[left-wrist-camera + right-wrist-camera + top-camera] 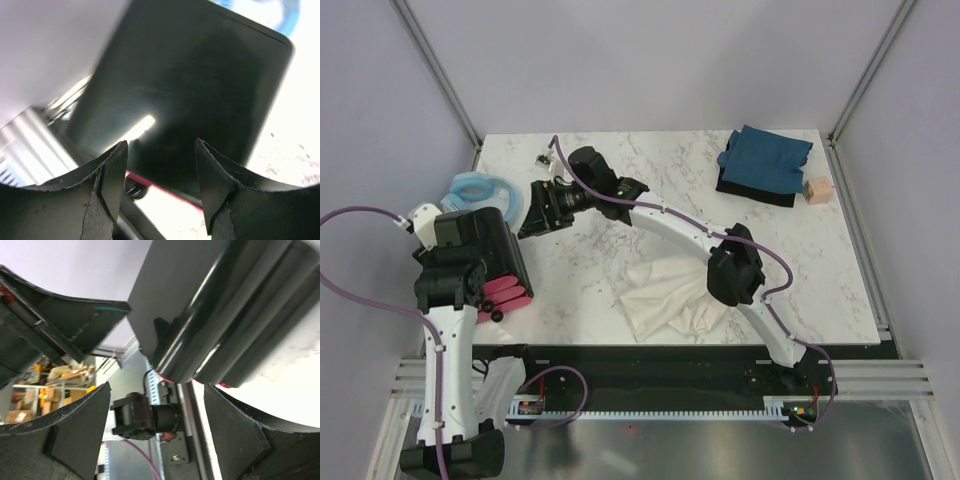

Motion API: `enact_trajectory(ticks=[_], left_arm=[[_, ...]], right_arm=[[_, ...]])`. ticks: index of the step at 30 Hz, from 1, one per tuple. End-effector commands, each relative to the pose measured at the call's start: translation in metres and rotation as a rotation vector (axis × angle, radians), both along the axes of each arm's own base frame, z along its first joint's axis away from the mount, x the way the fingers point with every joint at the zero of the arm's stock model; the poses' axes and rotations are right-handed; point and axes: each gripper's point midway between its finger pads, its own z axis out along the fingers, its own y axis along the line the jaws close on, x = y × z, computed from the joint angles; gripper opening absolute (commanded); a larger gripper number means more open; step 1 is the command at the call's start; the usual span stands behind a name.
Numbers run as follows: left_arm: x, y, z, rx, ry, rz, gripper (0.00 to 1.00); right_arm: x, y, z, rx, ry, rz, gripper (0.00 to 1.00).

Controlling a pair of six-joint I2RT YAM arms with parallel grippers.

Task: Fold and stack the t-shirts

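Note:
The cream-white t-shirt (665, 292) lies crumpled on the marble table near its front edge, partly under my right arm. The dark teal t-shirt (765, 158) lies folded at the back right, with a black layer under it. Neither gripper touches a shirt. My right gripper (532, 208) (156, 387) is stretched across to the left side, open and empty, facing the black box with pink drawers (500, 262) (225, 305). My left gripper (160, 145) is open and empty close to that box (200, 75).
A pale blue padded ring (470, 188) (280, 10) lies behind the black box. A small wooden block (817, 190) sits beside the teal shirt. The right arm spans the table's middle.

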Motion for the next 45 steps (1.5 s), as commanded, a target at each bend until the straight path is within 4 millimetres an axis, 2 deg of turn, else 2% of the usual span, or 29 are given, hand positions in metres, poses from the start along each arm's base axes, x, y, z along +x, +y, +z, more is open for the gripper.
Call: enact_trajectory(ticks=[1, 5, 7, 8, 10, 12, 15, 17, 20, 24, 28, 31, 38, 40, 45], left_arm=[[-0.063, 0.028, 0.032, 0.077, -0.005, 0.304, 0.63], [-0.084, 0.033, 0.042, 0.110, -0.042, 0.351, 0.63], [-0.091, 0.033, 0.036, 0.112, -0.012, 0.362, 0.64], [-0.096, 0.033, 0.030, 0.112, 0.019, 0.376, 0.63], [-0.102, 0.033, 0.027, 0.097, 0.019, 0.423, 0.64], [-0.102, 0.034, 0.028, 0.103, 0.016, 0.425, 0.64], [-0.086, 0.029, 0.030, 0.062, 0.041, 0.380, 0.64], [-0.072, 0.022, 0.031, 0.018, 0.113, 0.348, 0.65], [-0.069, 0.024, 0.040, 0.003, 0.133, 0.402, 0.64], [-0.059, 0.025, 0.038, -0.022, 0.075, 0.409, 0.64], [-0.063, 0.033, 0.030, 0.015, 0.156, 0.414, 0.63], [-0.064, 0.034, 0.029, 0.022, 0.179, 0.407, 0.63], [-0.073, 0.039, 0.044, 0.077, 0.184, 0.393, 0.62], [-0.077, 0.041, 0.048, 0.097, 0.188, 0.402, 0.62], [-0.089, 0.041, 0.053, 0.112, 0.185, 0.406, 0.62]], right_arm=[[-0.020, 0.013, 0.026, 0.108, 0.011, 0.070, 0.82], [-0.016, 0.020, 0.034, 0.158, 0.018, 0.063, 0.82], [-0.014, 0.022, 0.035, 0.176, 0.022, 0.053, 0.84], [-0.014, 0.024, 0.042, 0.211, 0.008, 0.052, 0.84], [-0.017, 0.028, 0.033, 0.210, 0.053, 0.054, 0.83], [-0.023, 0.031, 0.020, 0.199, 0.059, 0.068, 0.83], [-0.037, 0.031, 0.011, 0.182, 0.078, 0.108, 0.82], [-0.039, 0.029, 0.016, 0.196, 0.087, 0.113, 0.82], [-0.043, 0.025, 0.028, 0.223, 0.099, 0.129, 0.83], [-0.043, 0.030, 0.021, 0.227, 0.106, 0.137, 0.83], [-0.044, 0.029, 0.010, 0.224, 0.126, 0.148, 0.81], [-0.043, 0.018, 0.009, 0.231, 0.111, 0.121, 0.82], [-0.037, -0.003, 0.005, 0.221, 0.145, 0.087, 0.82], [-0.036, -0.006, 0.016, 0.254, 0.153, 0.068, 0.82], [-0.040, -0.007, 0.012, 0.263, 0.220, 0.075, 0.81]])
